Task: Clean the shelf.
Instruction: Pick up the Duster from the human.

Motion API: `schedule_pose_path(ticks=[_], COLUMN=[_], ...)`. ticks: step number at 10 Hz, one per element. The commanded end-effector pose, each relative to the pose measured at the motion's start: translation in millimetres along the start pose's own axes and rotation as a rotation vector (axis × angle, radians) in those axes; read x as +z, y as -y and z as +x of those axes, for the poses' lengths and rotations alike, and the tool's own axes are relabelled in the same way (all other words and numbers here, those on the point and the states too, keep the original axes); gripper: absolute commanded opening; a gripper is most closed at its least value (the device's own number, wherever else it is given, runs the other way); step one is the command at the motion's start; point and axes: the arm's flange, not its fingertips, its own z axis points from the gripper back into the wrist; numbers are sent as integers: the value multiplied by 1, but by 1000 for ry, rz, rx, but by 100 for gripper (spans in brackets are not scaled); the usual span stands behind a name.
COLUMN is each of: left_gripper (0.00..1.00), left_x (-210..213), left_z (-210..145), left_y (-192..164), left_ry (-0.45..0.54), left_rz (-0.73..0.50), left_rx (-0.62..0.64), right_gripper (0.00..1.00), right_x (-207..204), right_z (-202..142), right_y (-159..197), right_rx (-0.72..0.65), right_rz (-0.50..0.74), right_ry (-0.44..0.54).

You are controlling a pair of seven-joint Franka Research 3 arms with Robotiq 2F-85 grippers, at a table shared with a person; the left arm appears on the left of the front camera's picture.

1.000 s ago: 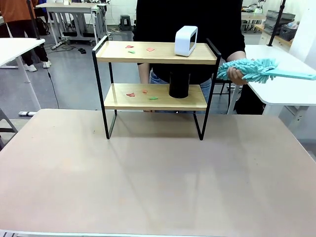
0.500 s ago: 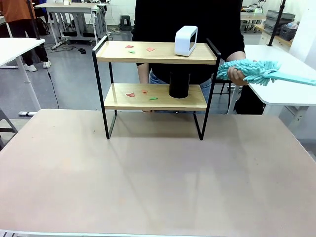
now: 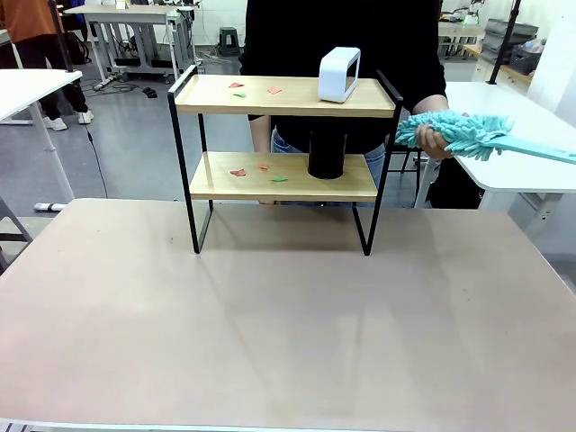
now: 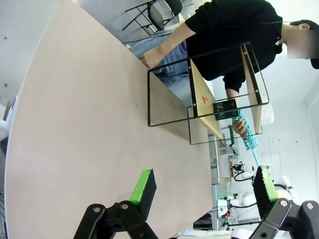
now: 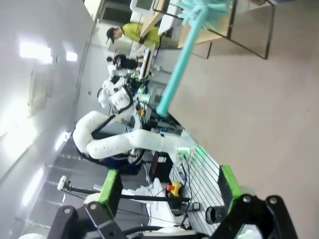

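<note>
The shelf [image 3: 270,96] stands at the far side of the beige table, two wooden boards in a thin black frame. Red and green paper scraps [image 3: 256,89] lie on the top board beside a white box [image 3: 339,74]. More scraps [image 3: 258,170] lie on the lower board beside a black cylinder [image 3: 326,155]. To the right of the shelf a person's hand [image 3: 430,138] holds a teal fluffy duster [image 3: 463,130]. My left gripper [image 4: 204,186] is open above the table, far from the shelf [image 4: 202,97]. My right gripper [image 5: 169,184] is open too, with the duster [image 5: 204,10] far ahead of it.
A person in black [image 3: 342,27] stands right behind the shelf. The beige tabletop [image 3: 288,333] stretches bare in front of it. White tables stand at the left [image 3: 27,90] and right [image 3: 522,171].
The duster's handle has tipped slightly downward in the person's hand. The shelf and the things on it have not moved.
</note>
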Motion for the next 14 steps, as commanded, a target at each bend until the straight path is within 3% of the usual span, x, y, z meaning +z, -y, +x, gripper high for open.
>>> schedule_pose_path(ticks=[1,5,8,9,10,11,12,14], left_gripper=[100,100,100,100,100,100,100,100], left_x=[1,1,1,1,1,1,1,1], left_z=[-1,-1,-1,-1,-1,-1,-1,-1], left_y=[3,3,3,3,3,3,3,3], left_ry=[5,5,5,5,5,5,5,5], left_rz=[-17,-17,-17,-17,-17,-17,-17,-17], left_rx=[1,1,1,1,1,1,1,1], right_gripper=[100,100,100,100,100,100,100,100], right_x=[-19,-93,-136,-141,-146,-137,-137,-140], right_z=[47,104,120,123,126,119,119,122], right_y=[0,16,26,26,25,35,35,34], right_rx=[-64,-157,-336,-397,-360,-320,-320,-360], right_rz=[28,128,81,83,24,74,74,34], right_ry=[-47,-112,-91,-89,-42,-121,-121,-58])
